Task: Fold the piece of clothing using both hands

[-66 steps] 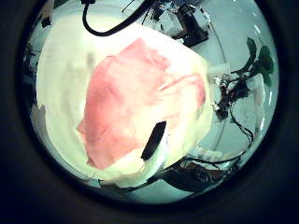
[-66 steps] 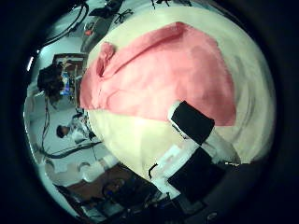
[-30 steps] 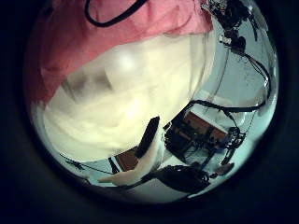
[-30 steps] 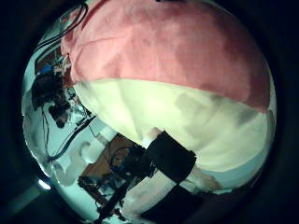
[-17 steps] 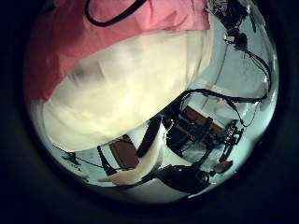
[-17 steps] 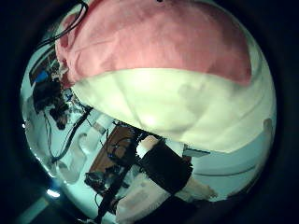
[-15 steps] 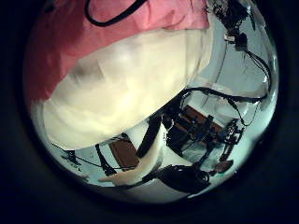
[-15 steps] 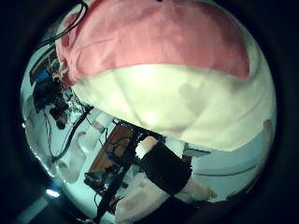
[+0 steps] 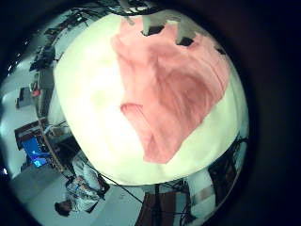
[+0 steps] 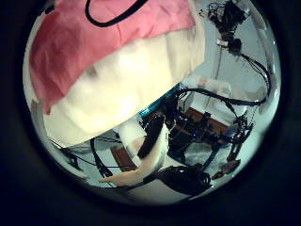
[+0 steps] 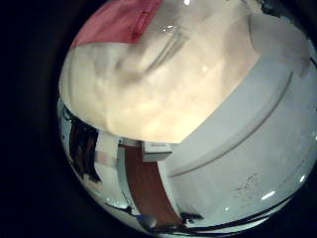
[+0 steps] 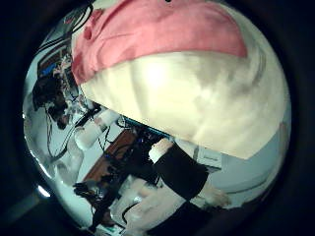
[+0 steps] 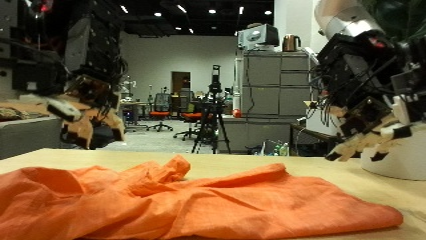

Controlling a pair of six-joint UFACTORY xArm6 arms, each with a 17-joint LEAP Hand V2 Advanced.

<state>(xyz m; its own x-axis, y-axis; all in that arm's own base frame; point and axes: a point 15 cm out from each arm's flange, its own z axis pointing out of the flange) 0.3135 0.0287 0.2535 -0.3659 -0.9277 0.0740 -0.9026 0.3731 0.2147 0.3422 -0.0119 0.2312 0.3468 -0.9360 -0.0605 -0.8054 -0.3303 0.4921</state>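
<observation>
Garment (image 13: pixel 187 200) (orange, rumpled) is spread on the surface (image 13: pixel 400 190), its long axis running across from one hand to the other. Left hand (image 13: pixel 83 112) and right hand (image 13: pixel 370 135) are held above its two ends, fingers loosely curled, nothing gripped.

A pale table (image 13: pixel 400 190); a grey cabinet (image 13: pixel 266 95) behind.
</observation>
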